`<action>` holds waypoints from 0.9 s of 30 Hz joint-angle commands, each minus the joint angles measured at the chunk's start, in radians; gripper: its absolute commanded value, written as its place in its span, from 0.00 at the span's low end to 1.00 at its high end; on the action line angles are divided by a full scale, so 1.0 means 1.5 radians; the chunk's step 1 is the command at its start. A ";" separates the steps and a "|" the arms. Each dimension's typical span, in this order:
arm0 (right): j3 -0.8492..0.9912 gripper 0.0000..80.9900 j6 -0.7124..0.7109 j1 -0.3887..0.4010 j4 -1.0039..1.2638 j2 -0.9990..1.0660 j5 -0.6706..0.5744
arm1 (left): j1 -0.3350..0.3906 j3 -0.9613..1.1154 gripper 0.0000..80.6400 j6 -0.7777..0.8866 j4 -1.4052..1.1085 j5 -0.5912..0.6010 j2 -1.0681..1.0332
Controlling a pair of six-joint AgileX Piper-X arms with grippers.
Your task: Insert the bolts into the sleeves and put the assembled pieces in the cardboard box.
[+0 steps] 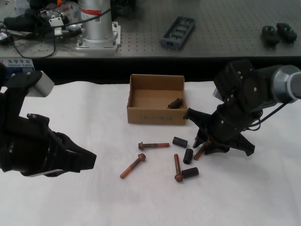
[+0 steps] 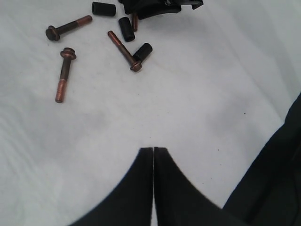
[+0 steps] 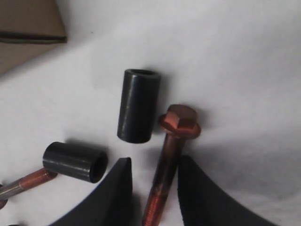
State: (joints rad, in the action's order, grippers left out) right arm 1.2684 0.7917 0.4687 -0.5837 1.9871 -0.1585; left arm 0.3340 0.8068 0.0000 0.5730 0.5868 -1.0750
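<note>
White cloth (image 1: pixel 70 202) covered the bench. Nearest, the left gripper (image 2: pixel 154 149) hung over bare cloth with its fingers pressed together. Beyond it, three loose bolts (image 1: pixel 132 166) and four black sleeves (image 1: pixel 190 173) lay scattered on the cloth, none joined. Just past them, the right gripper (image 3: pixel 155 162) was down at the cloth, its fingers apart on either side of the shank of a fourth bolt (image 3: pixel 165 150), whose hex head lay just beside one sleeve. Farther back stood the cardboard box (image 1: pixel 155 115), open-topped, with one dark sleeved piece (image 1: pixel 175 103) lying inside near its right wall.
</note>
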 commanded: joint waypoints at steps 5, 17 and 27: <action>0.005 0.34 0.001 0.001 0.004 0.004 0.019 | 0.001 0.000 0.01 0.000 -0.010 0.001 0.006; 0.005 0.26 0.001 0.001 0.008 0.004 0.070 | 0.001 0.000 0.01 0.000 -0.039 0.001 0.006; 0.005 0.25 0.001 0.001 -0.015 0.026 0.049 | 0.001 0.000 0.01 0.000 -0.039 0.001 0.006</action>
State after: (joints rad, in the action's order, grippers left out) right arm 1.2793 0.7917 0.4687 -0.5922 2.0001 -0.0812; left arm 0.3340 0.8068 0.0000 0.5211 0.5868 -1.0750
